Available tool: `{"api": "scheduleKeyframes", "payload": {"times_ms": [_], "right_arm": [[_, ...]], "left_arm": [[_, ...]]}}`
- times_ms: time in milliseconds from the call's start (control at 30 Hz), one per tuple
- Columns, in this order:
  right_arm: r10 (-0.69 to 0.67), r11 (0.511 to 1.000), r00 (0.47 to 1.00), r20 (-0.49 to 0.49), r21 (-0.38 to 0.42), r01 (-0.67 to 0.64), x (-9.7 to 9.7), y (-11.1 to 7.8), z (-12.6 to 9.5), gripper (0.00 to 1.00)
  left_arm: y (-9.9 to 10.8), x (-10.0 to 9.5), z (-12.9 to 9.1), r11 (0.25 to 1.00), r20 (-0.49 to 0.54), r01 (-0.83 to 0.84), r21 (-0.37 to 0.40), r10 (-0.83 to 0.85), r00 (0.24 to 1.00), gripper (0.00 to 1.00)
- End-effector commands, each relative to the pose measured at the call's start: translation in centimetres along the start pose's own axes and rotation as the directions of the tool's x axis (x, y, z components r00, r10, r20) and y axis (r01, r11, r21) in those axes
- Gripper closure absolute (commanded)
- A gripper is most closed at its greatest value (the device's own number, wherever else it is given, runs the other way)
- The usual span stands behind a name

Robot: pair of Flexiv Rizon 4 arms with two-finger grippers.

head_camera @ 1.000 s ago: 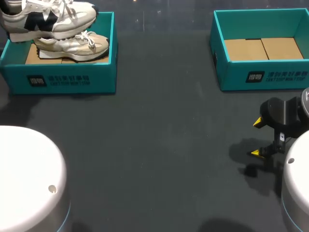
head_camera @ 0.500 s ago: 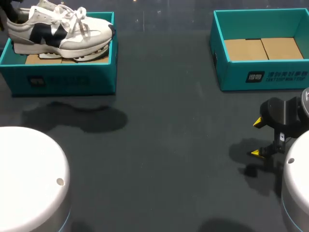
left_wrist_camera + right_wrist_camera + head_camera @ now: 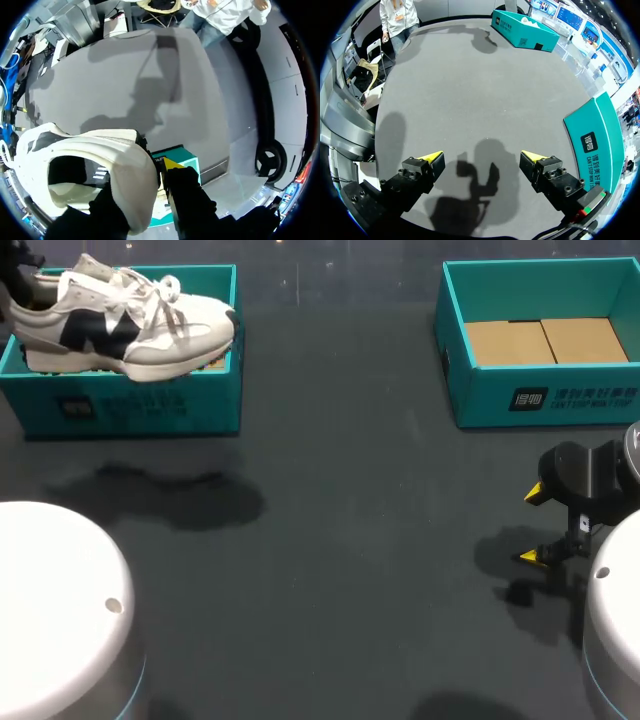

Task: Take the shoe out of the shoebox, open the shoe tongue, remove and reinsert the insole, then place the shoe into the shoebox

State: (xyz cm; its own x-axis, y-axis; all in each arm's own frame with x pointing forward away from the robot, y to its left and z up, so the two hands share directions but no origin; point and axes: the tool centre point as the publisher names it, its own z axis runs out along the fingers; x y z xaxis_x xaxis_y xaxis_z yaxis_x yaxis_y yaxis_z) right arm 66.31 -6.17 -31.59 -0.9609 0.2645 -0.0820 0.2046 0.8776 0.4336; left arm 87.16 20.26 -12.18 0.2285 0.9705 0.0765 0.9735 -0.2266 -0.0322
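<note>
Aloft, shoe [image 3: 130,325] over left shoebox [image 3: 130,405]; right shoebox [image 3: 560,400] apart.

dark grey matte table [image 3: 340,490]

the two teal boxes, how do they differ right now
The left box has the shoe raised above it, while the right box has nothing over it. The right box shows a bare cardboard floor, but the left box's inside is mostly hidden behind the shoe. Both are teal, open-topped and sit near the table's far edge, one on each side.
</note>
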Motion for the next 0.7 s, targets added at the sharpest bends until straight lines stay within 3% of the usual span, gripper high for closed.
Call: {"api": "scheduleKeyframes", "payload": {"times_ms": [33, 400, 700], "right_arm": [[0.000, 1.000, 1.000, 0.003, 0.003, 0.000, 0.2, 0.0, -0.1, 0.00], [0.000, 1.000, 1.000, 0.003, 0.003, 0.000, 0.2, 0.0, -0.1, 0.00], [0.000, 1.000, 1.000, 0.003, 0.003, 0.000, 0.2, 0.0, -0.1, 0.00]], "left_arm": [[-1.3, -3.9, 0.9, 0.999, -0.055, -0.028, 0.031, 0.030, 0.998, 1.00], [-6.6, -14.3, 3.2, 0.993, -0.112, -0.081, 0.081, 0.090, 0.990, 1.00], [-6.6, -14.3, 3.2, 0.993, -0.112, -0.081, 0.081, 0.090, 0.990, 1.00]]}}
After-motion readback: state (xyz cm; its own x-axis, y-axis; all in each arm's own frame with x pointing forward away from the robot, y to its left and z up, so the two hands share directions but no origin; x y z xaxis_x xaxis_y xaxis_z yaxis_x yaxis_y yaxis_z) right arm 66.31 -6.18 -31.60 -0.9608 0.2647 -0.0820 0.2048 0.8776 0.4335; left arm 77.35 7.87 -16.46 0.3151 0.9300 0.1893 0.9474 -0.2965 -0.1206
